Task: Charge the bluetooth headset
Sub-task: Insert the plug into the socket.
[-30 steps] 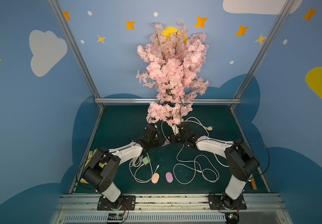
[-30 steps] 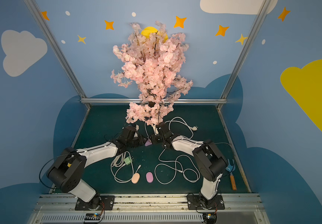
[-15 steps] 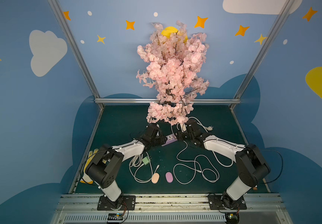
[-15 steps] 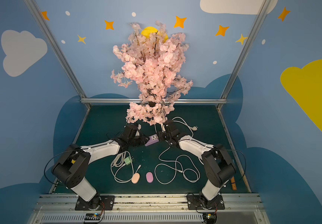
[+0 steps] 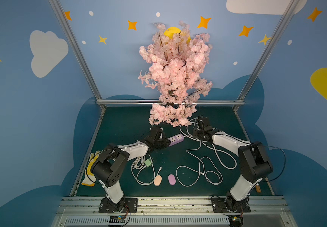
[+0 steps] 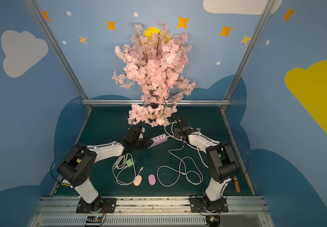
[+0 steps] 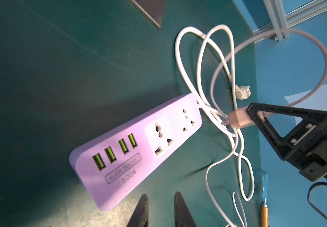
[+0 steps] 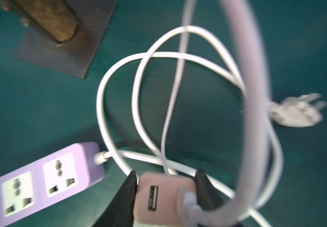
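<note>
Cases come first, nearest the front edge of the dark green worktop (image 5: 123, 121). A peach oval earbud case (image 5: 157, 180) and a purple oval earbud case (image 5: 171, 179) lie side by side, just apart, with no arm touching them. I cannot tell which one is the headset to be charged, and no plug is in either. A thin white charging cable (image 5: 198, 173) loops beside the purple one. A small green wall adapter (image 5: 148, 163) with a coiled lead sits slightly farther back, toward the left arm.

Mid-worktop lies the lilac plastic power strip (image 7: 139, 149), flat with its sockets facing up. The left gripper (image 7: 159, 210) hovers at the strip's USB end, its jaws slightly apart and empty, the strip not between them. Beyond the strip's other end, the right gripper (image 8: 166, 176) has its jaws clamped on a pale pink cube-shaped charger adapter (image 7: 239, 119). The adapter's prongs point toward the strip, near its last outlet but not in it, and a cable is plugged into the adapter.

The step in hand, I judge, is plugging this adapter into the strip. The next move calls for squaring the prongs to an outlet and pressing in. The left jaws would probably need to brace the strip against sliding, and tangled white cord lies in the path.

Farthest back stands the artificial pink blossom tree (image 5: 175, 78).
</note>
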